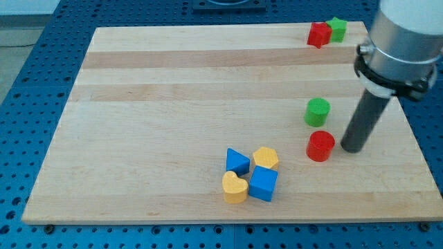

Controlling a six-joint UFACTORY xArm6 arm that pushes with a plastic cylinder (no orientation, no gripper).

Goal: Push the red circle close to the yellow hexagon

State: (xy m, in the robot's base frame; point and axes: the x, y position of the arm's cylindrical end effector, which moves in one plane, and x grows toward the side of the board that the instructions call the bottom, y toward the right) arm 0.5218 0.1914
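Note:
The red circle (320, 146) lies on the wooden board (173, 90) right of centre, toward the view's bottom. The yellow hexagon (265, 158) lies to its left, a block's width away, at the top right of a small cluster. My tip (351, 149) rests on the board just right of the red circle, very close to it or touching it. The dark rod rises from the tip to the view's upper right.
A blue triangle (237, 162), a yellow heart (234, 187) and a blue cube (264, 184) crowd around the hexagon. A green circle (318, 111) lies just above the red circle. A red block (318, 34) and a green block (337, 29) sit at the board's top right edge.

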